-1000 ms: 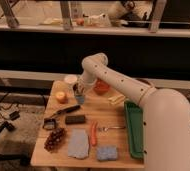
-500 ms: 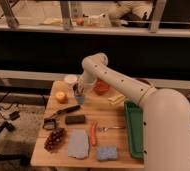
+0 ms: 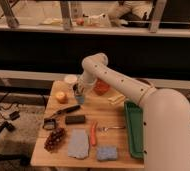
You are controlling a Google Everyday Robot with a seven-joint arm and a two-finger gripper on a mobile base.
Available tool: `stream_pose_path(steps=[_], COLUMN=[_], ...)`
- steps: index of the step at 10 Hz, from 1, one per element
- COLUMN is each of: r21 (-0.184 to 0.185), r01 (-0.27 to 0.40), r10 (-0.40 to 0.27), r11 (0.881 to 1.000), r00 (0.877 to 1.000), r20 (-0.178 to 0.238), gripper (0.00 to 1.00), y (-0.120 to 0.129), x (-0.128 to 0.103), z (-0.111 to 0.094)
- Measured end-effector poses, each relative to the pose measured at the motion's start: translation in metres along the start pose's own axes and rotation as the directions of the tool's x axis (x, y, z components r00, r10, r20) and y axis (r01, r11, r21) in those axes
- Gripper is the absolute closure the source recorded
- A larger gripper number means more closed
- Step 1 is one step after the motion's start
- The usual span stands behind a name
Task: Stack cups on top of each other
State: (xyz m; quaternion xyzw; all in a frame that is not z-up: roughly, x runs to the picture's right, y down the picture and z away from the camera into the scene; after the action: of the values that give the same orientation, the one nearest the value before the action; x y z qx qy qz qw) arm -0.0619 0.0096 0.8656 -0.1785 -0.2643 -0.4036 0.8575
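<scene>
Hovering low over the counter near its far left corner, the hand is clenched on what looks like the light-blue tumbler. The silver cup cannot be made out. Judging by this, letting go of the tumbler is the step in hand.

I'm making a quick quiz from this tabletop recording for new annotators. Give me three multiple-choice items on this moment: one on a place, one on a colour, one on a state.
1. Where does the green tray lie on the table?
A. along its right edge
B. at its far left corner
C. in the middle

2. What colour is the folded cloth near the front edge?
A. red
B. grey-blue
C. yellow

3. How is the gripper right now?
A. wide open above the grapes
B. out of sight
C. shut, down at the light-blue cup

Answers:
1 A, the tray runs along the right side.
2 B, it lies grey-blue beside the carrot.
3 C, the gripper is low at the cup near the orange.
</scene>
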Motion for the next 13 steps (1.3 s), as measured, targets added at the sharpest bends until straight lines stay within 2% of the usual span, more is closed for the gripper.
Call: stream_pose_path(steps=[5, 6, 13], r21=[0.000, 0.000, 0.000], r01=[0.000, 0.000, 0.000], r10=[0.000, 0.000, 0.000], r11=[1.000, 1.000, 1.000], r00=[1.000, 1.000, 1.000], r20=[0.000, 0.000, 0.000], gripper=[0.99, 0.93, 0.24], y=[0.0000, 0.0000, 0.0000], x=[0.0000, 0.0000, 0.0000], z=[0.0000, 0.0001, 0.0001])
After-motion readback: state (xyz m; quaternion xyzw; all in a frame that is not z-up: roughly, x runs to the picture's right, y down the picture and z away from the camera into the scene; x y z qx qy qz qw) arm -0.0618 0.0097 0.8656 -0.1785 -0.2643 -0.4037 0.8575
